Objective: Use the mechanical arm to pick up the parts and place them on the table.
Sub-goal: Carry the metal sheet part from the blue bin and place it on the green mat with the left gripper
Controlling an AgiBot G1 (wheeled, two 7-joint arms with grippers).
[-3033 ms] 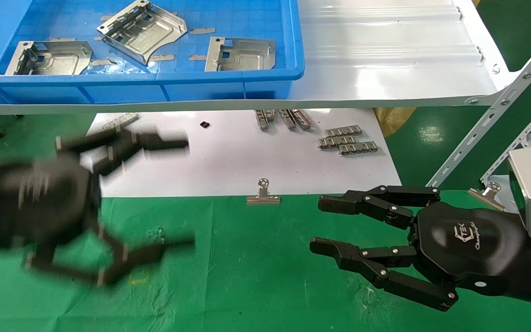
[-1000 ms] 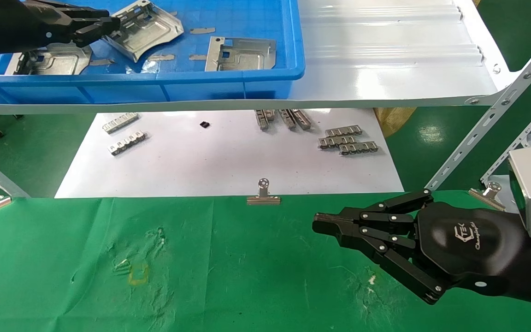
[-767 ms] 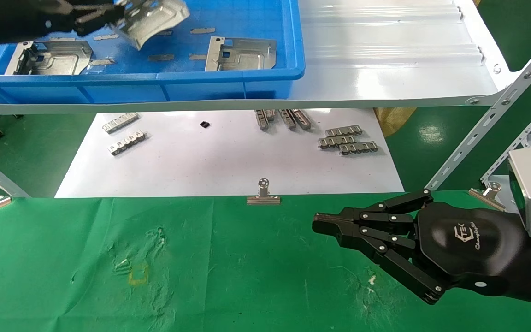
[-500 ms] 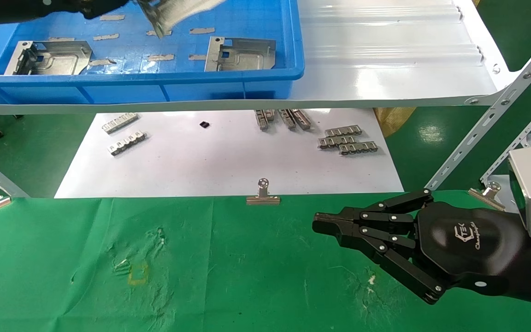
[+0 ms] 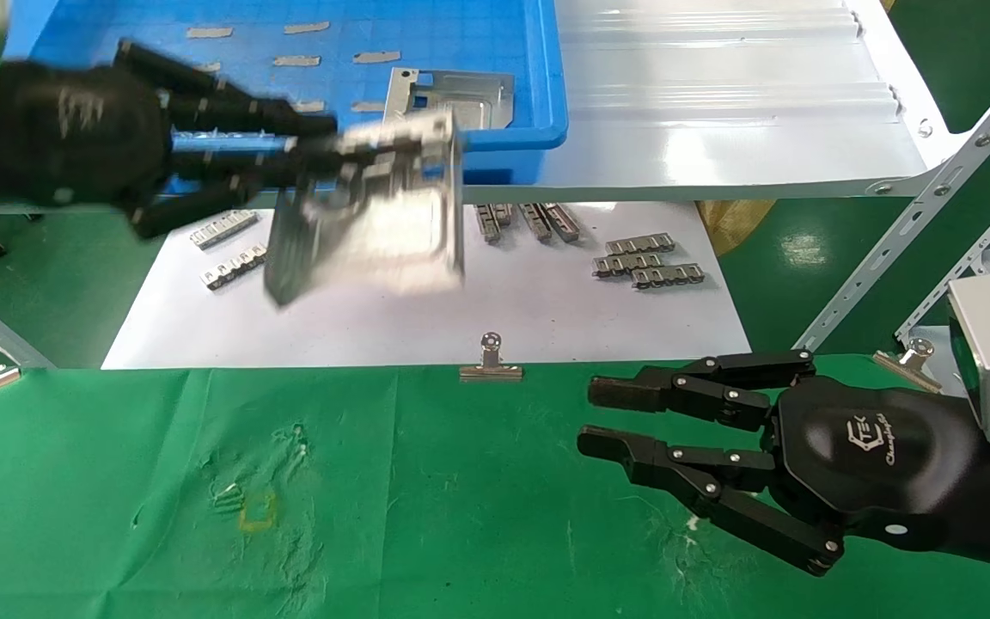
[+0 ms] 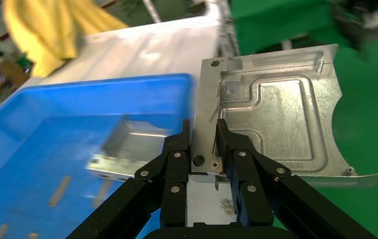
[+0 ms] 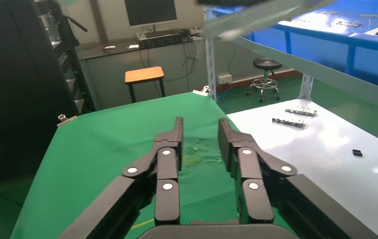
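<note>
My left gripper (image 5: 323,159) is shut on the edge tab of a silver ribbed part (image 5: 375,232) and holds it in the air over the bin's front rim and the white sheet. The left wrist view shows the jaws (image 6: 204,144) clamped on that part (image 6: 276,114). A second part (image 5: 452,90) lies in the blue bin (image 5: 512,137); it also shows, blurred, in the left wrist view (image 6: 127,147). My right gripper (image 5: 602,417) is open and empty, over the green cloth table (image 5: 426,516) at the right; its wrist view (image 7: 199,132) shows the cloth between the fingers.
The bin stands on a white shelf (image 5: 718,112) above a white sheet (image 5: 461,318) carrying slotted metal strips (image 5: 650,262). Binder clips (image 5: 491,361) hold the cloth's edge. A perforated metal strut (image 5: 916,215) slants at the right.
My left gripper has lifted the part out of the bin and carried it toward me, over the bin's front rim. My right gripper has gone from shut to open in place.
</note>
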